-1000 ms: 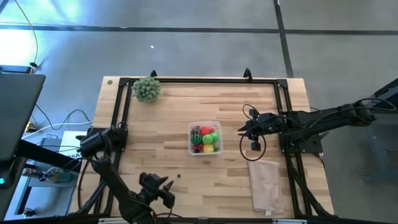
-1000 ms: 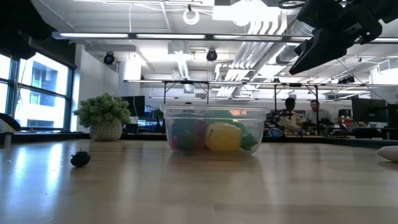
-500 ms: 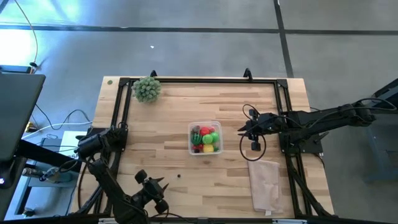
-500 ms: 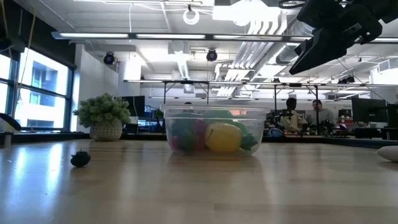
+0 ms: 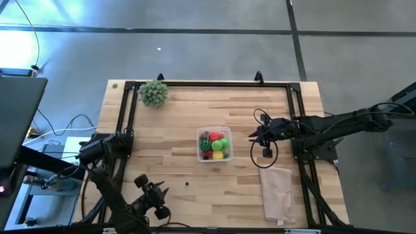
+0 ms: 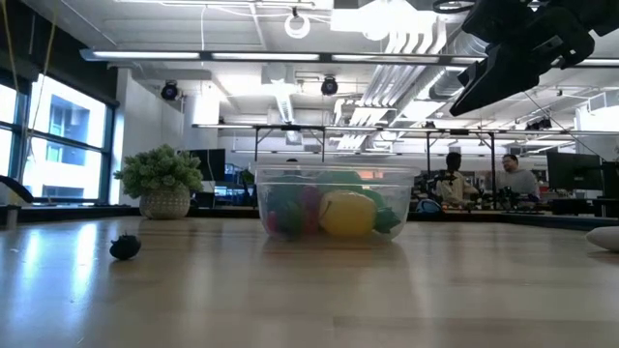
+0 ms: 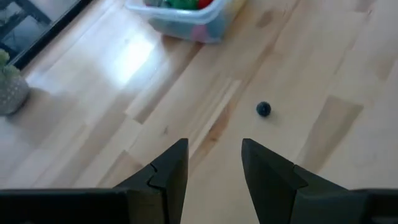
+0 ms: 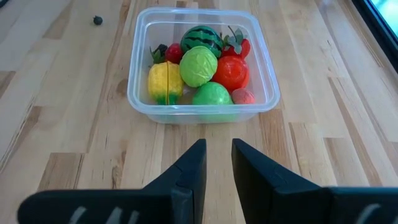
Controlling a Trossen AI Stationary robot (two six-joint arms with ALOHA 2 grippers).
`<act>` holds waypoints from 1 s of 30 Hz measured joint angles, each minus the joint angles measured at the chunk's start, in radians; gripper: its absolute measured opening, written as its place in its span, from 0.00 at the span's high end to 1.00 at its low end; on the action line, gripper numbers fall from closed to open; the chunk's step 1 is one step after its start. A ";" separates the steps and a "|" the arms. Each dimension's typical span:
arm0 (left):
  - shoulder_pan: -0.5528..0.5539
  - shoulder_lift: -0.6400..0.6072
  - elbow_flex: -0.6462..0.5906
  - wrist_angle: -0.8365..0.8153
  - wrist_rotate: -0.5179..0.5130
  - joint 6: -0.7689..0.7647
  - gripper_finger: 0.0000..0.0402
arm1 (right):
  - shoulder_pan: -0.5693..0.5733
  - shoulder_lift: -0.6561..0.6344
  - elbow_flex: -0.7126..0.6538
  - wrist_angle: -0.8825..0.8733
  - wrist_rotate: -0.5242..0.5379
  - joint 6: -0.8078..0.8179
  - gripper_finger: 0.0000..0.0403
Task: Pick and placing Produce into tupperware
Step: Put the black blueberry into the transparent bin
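Where filled, tupperware (image 8: 202, 112) with produce (image 8: 199, 71)

container (image 8: 203, 109): clear, squarish, upright at mid-table | fruit inside: striped melon (image 8: 201, 37), yellow piece (image 8: 164, 82), pale green ball (image 8: 198, 66), red tomato (image 8: 231, 73), green ball (image 8: 212, 97) | dark berry (image 5: 186, 183): loose on table, well apart from container

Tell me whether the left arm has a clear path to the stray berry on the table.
Probably yes. The berry lies alone on bare wood ahead of the left gripper, whose jaws are open and empty; the tupperware sits well beyond it.
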State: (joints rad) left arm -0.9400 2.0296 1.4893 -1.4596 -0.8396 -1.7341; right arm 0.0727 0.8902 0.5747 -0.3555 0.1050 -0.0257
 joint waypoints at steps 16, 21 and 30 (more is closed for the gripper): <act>0.003 -0.459 -0.555 0.864 -0.050 0.500 0.66 | 0.000 0.000 0.000 -0.001 0.000 0.000 0.83; 0.123 -0.495 -0.679 1.263 0.119 0.836 0.66 | 0.000 0.000 0.000 -0.001 0.000 0.000 0.83; 0.308 -0.487 -0.720 1.271 0.300 1.069 0.66 | 0.000 0.000 0.000 0.000 0.000 0.000 0.83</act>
State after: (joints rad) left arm -0.6318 1.5425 0.7692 -0.1882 -0.5392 -0.6650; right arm 0.0727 0.8898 0.5747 -0.3557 0.1048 -0.0257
